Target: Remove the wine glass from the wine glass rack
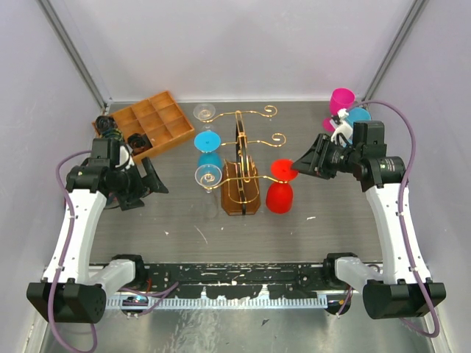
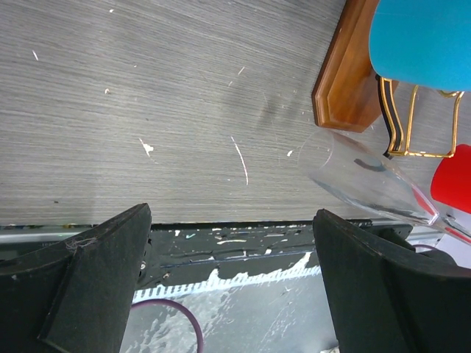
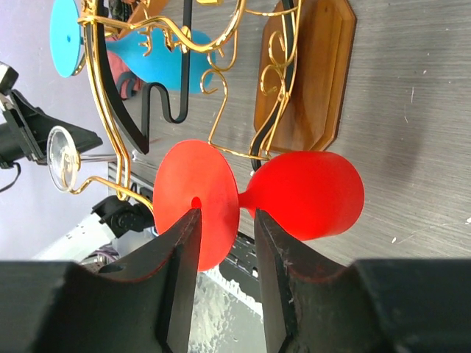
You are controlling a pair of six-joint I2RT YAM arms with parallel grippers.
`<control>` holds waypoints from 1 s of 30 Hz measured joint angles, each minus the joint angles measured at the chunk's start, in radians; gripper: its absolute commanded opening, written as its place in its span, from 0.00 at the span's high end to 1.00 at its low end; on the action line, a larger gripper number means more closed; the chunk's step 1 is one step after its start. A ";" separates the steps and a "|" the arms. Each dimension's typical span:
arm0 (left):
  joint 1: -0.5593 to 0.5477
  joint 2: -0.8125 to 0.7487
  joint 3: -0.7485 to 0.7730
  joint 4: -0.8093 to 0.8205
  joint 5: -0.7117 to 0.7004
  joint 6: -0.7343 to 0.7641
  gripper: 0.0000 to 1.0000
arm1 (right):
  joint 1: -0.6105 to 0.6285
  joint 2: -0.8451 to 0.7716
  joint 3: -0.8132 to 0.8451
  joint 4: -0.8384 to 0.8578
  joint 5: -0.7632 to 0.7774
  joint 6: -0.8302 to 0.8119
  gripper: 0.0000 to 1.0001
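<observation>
A: As the top view looks down, where does the wine glass rack (image 1: 240,176) stand?
B: At the middle of the tabletop (image 1: 184,220). The red wine glass (image 1: 280,193) is bowl-down just beside the right side of its base, foot up by the nearest right arm. Whether it hangs from the wire or rests on the tabletop, I cannot tell.
A: And the 2 arms?
B: The right gripper (image 1: 296,168) is at the red foot. The left gripper (image 1: 149,193) sits near the left edge, well apart from the rack.
A: What does the left wrist view give?
B: Its 2 fingers (image 2: 96,287) stand wide apart above the near edge. A clear glass (image 2: 360,180) and a corner of the base lie ahead to the right.
A: And the right wrist view?
B: The fingers (image 3: 276,279) leave a narrow gap, with the rim of the foot and the stem in it. Whether the pads press the glass, I cannot tell.
</observation>
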 measured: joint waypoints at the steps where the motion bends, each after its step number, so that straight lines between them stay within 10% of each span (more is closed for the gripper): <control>1: 0.000 -0.003 0.000 0.000 0.000 0.000 0.02 | 0.000 -0.002 -0.003 -0.005 0.000 -0.003 0.60; 30: 0.000 -0.017 -0.013 0.006 0.018 -0.015 0.02 | -0.005 -0.048 -0.068 0.087 -0.117 0.042 0.99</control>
